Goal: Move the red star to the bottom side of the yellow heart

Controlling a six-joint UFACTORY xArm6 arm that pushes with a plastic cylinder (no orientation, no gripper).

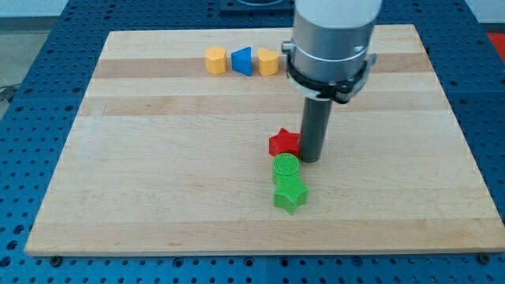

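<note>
The red star (283, 143) lies near the middle of the wooden board (158, 173). My tip (309, 159) stands right against the star's right side. The yellow heart (268, 61) sits near the view's top, at the right end of a row of three blocks, far above the star. The arm's grey body hangs over the board just right of the heart.
A yellow hexagon-like block (215, 60) and a blue triangle-like block (242, 61) lie left of the heart in the same row. A green round block (286, 167) touches the star's lower edge, and a green star (289, 193) lies just below that.
</note>
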